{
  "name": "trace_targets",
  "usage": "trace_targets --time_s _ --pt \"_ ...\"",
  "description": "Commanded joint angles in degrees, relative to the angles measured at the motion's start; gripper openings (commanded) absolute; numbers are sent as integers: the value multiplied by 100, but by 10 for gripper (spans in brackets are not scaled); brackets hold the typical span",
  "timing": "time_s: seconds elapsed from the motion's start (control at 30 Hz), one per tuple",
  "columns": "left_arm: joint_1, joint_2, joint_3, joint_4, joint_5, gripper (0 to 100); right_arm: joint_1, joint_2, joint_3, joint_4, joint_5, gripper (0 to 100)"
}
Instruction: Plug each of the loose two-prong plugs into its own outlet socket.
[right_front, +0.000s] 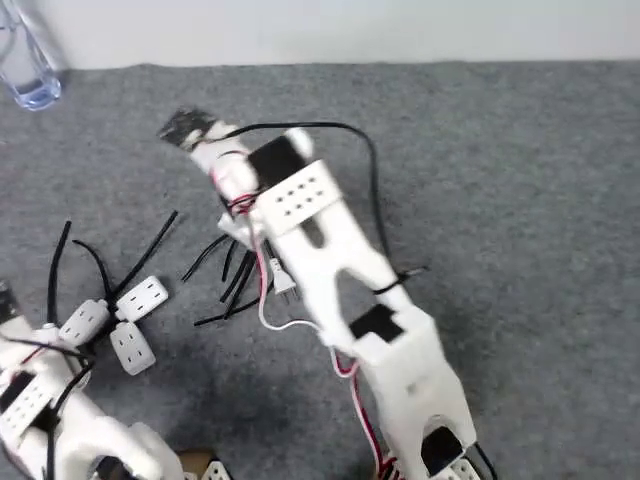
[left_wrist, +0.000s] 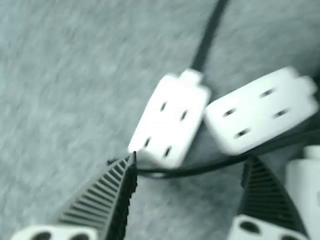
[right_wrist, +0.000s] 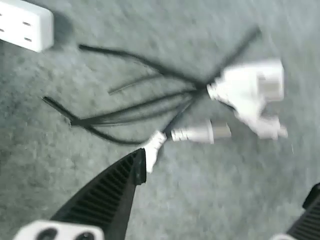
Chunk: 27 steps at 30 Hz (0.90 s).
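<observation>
Four white outlet sockets lie together at the table's left: one (right_front: 142, 297), a second (right_front: 85, 320), a third and a fourth. My left gripper (left_wrist: 190, 162) hangs open just above them, over two sockets (left_wrist: 170, 120) (left_wrist: 260, 115), with a black cord (left_wrist: 200, 167) running between its fingers. The loose white plugs (right_wrist: 250, 90) (right_wrist: 200, 132) (right_wrist: 152, 145) with black cords lie under my right arm (right_front: 300, 200); one plug (right_front: 285, 280) shows beside it. My right gripper (right_wrist: 227, 172) is open above the plugs and holds nothing.
Loose black cord ends (right_front: 228, 270) fan out across the grey carpet between sockets and plugs. A clear plastic bottle (right_front: 25, 65) stands at the far left corner. A socket (right_wrist: 25, 22) shows at the edge of the right wrist view.
</observation>
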Motion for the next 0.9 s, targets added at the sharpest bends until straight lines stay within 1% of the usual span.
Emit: trace_targets --time_s 0.0,0.1,0.27,0.37,0.43,0.63,0.77,0.87 --pt "-369 -141 4 18 -97 317 -145 567 -958 127 211 467" --pt "-457 -114 57 26 -264 317 -154 1138 -1512 127 211 467" --pt "-387 -149 154 9 -264 317 -145 1938 -2303 -136 264 467" --pt "-396 -149 171 9 -264 317 -259 2343 -2435 -312 721 467" --pt "-422 -149 180 9 -273 317 -277 2633 -2418 -497 835 467" --pt "-422 -149 180 9 -273 317 -75 3354 -2470 -813 809 467" --pt "-396 -149 180 9 -273 317 57 3398 -2646 -796 580 467" --pt "-413 -149 180 9 -273 317 163 3398 -2646 -593 448 467"
